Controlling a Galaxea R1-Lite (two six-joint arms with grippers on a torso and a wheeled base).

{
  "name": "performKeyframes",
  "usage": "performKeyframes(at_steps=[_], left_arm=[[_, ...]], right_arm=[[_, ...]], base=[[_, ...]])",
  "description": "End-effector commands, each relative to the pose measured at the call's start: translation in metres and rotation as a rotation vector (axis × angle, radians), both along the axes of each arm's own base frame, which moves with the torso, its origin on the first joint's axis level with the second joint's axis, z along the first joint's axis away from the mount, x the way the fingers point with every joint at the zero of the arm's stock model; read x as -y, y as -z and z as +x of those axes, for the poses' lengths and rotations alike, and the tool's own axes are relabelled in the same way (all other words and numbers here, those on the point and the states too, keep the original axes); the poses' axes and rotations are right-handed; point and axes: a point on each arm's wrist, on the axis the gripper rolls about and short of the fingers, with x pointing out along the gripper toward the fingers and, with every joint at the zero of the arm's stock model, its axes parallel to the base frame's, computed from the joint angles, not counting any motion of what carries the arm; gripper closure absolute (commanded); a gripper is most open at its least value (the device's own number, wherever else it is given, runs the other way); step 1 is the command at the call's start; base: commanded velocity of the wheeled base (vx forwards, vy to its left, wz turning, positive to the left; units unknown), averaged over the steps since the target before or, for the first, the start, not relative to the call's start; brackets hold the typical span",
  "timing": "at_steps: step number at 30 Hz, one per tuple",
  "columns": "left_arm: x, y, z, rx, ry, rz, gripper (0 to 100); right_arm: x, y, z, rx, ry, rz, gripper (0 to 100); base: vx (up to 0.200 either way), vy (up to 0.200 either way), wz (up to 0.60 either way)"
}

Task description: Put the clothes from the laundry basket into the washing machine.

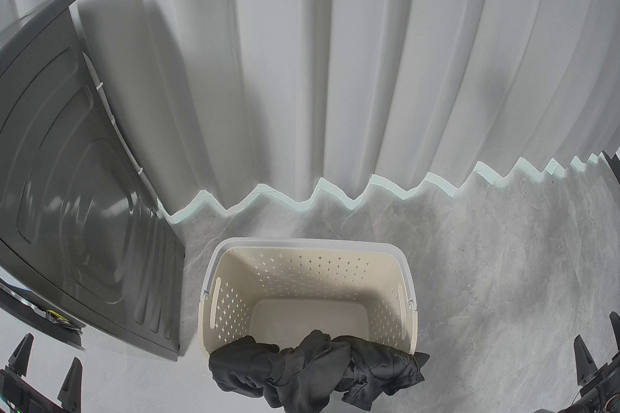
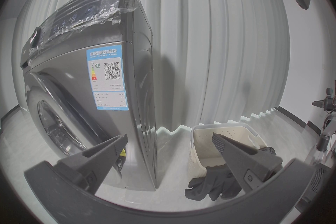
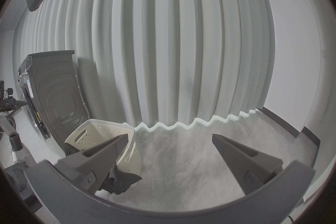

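A cream laundry basket stands on the grey floor in front of me, its bottom bare. Dark clothes hang over its near rim, draped down the outside. The grey washing machine stands to the basket's left; its round door looks ajar in the left wrist view. My left gripper is low at the left, open and holding nothing, short of the machine. My right gripper is low at the right, open and holding nothing. The basket and clothes lie beyond the left fingers, and the basket sits beyond one right finger.
A pleated white curtain closes off the back. Bare grey floor spreads to the right of the basket. A narrow strip of floor separates the basket from the machine's side panel.
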Motion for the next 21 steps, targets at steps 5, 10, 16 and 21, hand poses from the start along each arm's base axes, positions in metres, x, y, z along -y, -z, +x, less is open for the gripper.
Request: performKeyframes(at_steps=[5,10,16,21], left_arm=[[0.0,0.0048,-0.0001,0.001,-0.002,-0.002,0],[0.0,0.0048,-0.0001,0.001,-0.002,0.0,0],[0.0,0.0048,-0.0001,0.001,0.0,0.0,0],[0.0,0.0048,-0.0001,0.001,0.0,0.001,0]], right_arm=[[0.0,0.0053,0.0001,-0.001,0.0,0.0,0],[0.0,0.0054,0.0001,-0.003,0.0,0.0,0],[0.0,0.0054,0.0001,-0.003,0.0,0.0,0],[0.0,0.0053,0.0001,-0.001,0.0,0.0,0]], base=[[0.04,0.0,0.0],[0.2,0.0,0.0],[0.1,0.0,0.0],[0.0,0.0,0.0]])
